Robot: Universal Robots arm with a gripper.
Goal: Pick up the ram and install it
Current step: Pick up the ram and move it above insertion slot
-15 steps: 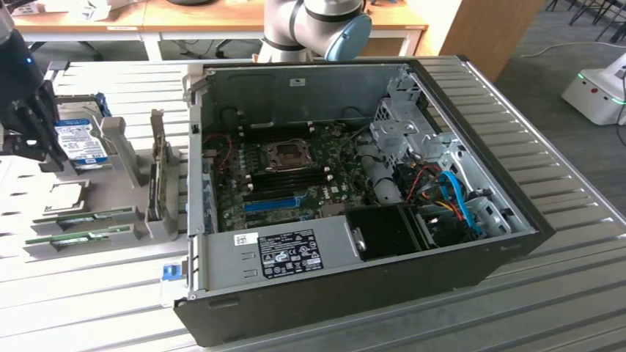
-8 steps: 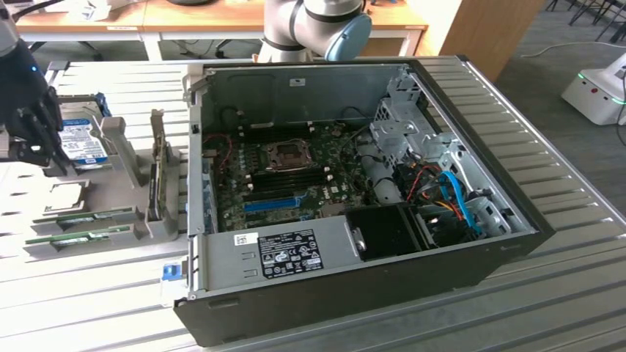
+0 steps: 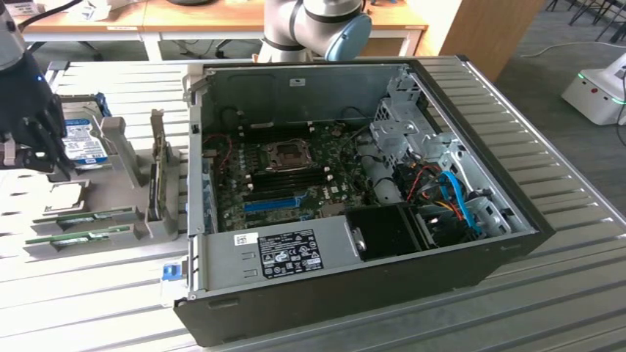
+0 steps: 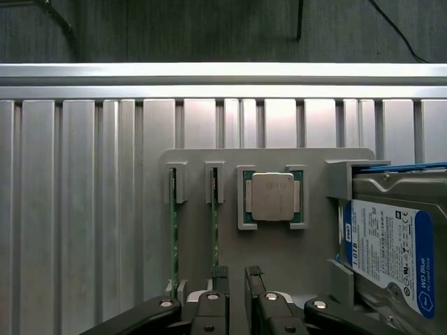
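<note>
Two green ram sticks stand on edge in slots of a grey holder (image 4: pixel 279 258): one ram stick (image 4: pixel 215 230) and its twin (image 4: pixel 174 237). In the exterior view they lie at that view's left, ram (image 3: pixel 86 217) and twin (image 3: pixel 78 237). My gripper (image 4: pixel 237 278) hovers above the holder, its fingers (image 4: pixel 220 276) a narrow gap apart with nothing between them. The nearer stick runs just under one fingertip. In the exterior view the gripper (image 3: pixel 41 158) hangs over the holder, above the sticks and apart from them.
A CPU chip (image 4: pixel 272 197) sits in a frame beside the sticks, and a blue-labelled hard drive (image 4: pixel 391 255) stands at the holder's end. An open computer case (image 3: pixel 372 220) with its motherboard (image 3: pixel 293 172) fills the middle of the ribbed metal table (image 3: pixel 88 308).
</note>
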